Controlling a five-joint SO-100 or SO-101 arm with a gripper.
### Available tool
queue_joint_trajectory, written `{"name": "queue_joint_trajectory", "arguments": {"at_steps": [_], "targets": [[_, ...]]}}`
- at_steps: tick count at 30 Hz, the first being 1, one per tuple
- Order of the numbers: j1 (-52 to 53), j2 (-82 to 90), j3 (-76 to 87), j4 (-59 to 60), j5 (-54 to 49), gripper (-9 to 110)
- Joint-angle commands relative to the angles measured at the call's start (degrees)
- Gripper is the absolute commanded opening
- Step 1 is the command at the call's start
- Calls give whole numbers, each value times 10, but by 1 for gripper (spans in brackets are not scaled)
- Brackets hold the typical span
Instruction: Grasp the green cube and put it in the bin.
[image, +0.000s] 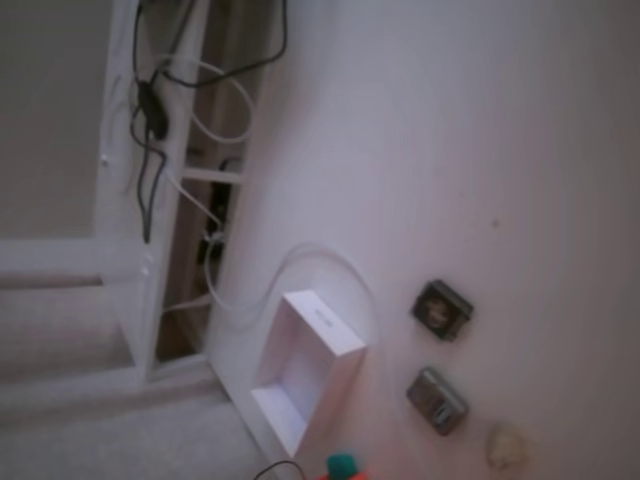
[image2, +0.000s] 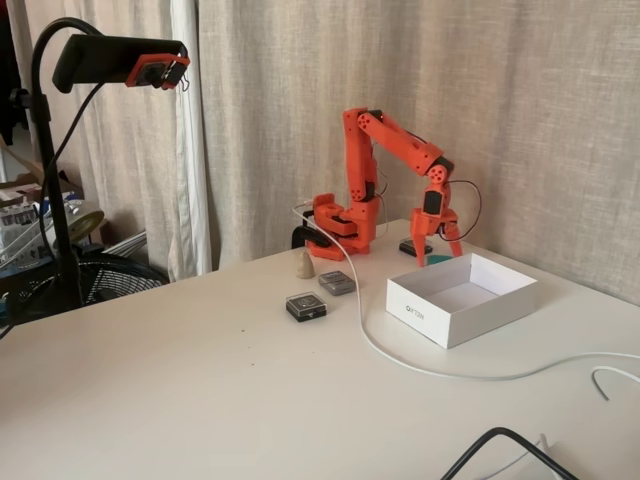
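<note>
The green cube (image2: 437, 261) shows just behind the far wall of the bin (image2: 430, 310), a white shallow box. My orange gripper (image2: 439, 256) points down over the cube with a finger on each side of it. These frames do not show whether the fingers press on the cube. In the fixed view from above, the green cube (image: 342, 462) sits at the bottom edge beside the bin (image: 325, 320). A sliver of the orange gripper (image: 346, 476) shows right below it, and the rest of the arm is out of frame.
Two small dark boxes (image2: 306, 305) (image2: 337, 282) and a pale cream lump (image2: 305, 265) lie left of the bin. A white cable (image2: 400, 360) runs across the table in front of the bin. The arm base (image2: 335, 215) stands at the back. A camera stand (image2: 60, 200) rises at left.
</note>
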Motion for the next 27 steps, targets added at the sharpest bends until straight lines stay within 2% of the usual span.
{"name": "queue_joint_trajectory", "arguments": {"at_steps": [1, 10, 13, 15, 27], "targets": [[10, -10, 5, -17, -4, 24], [11, -11, 7, -27, -4, 12], [11, -10, 7, -30, -4, 3], [11, -8, 7, -31, -4, -8], [11, 32, -16, -75, -4, -8]]}}
